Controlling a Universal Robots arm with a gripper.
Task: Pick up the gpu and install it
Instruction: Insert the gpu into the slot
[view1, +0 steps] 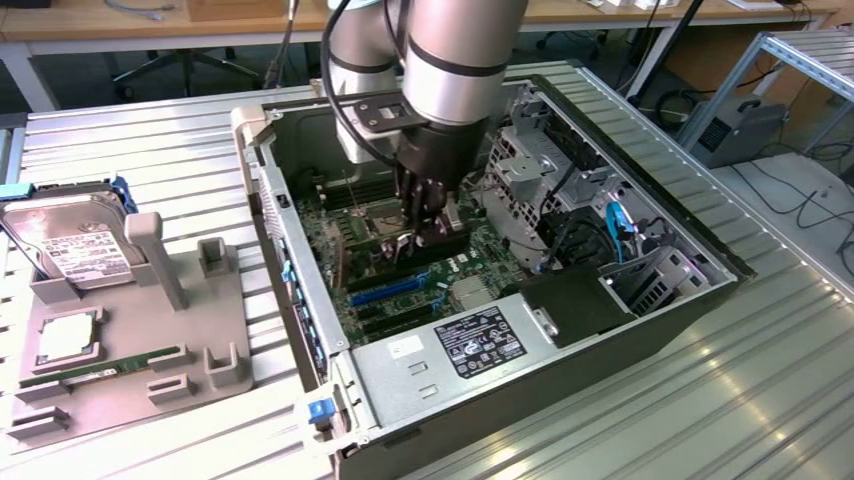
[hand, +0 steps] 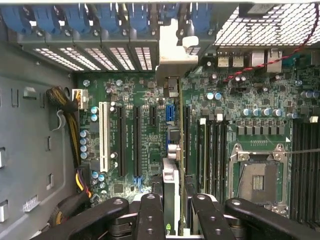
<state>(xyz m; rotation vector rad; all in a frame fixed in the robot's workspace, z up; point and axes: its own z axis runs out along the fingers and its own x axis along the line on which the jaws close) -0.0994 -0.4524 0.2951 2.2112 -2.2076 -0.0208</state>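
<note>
Exterior view: the grey Universal Robots arm (view1: 447, 50) reaches down into the open black and silver computer case (view1: 641, 330) lying on its side on the ribbed metal table (view1: 747, 400). Its black claw (view1: 430, 232) hangs low over the green motherboard (view1: 400, 290) and is clamped on the gpu (view1: 443, 243), a thin flat rectangular card that stands on edge between the fingers, its lower edge right at the board among the slots. Just below the claw, toward the near end of the case, lie the blue and black expansion slots (view1: 387, 290), and beyond them the silver power supply with a black label (view1: 467, 345).

Well apart from the claw, on the exterior view's left, a grey holder tray (view1: 200, 350) carries a boxy silver hard drive with a white label (view1: 74, 245) and a narrow green RAM stick (view1: 100, 367).

Wrist view: the claw (hand: 172, 220) holds the gpu (hand: 171, 190) edge-on, a black finger (hand: 150, 215) pressed against each face. The card runs straight ahead from the claw along the board, and its silver metal bracket (hand: 172, 47) sits at the far end against the row of rear slot openings with blue clips (hand: 100, 20). Beside the card on one side are long black slots and a white slot (hand: 104, 137); on the other side is the square metal CPU socket (hand: 260, 175).
</note>
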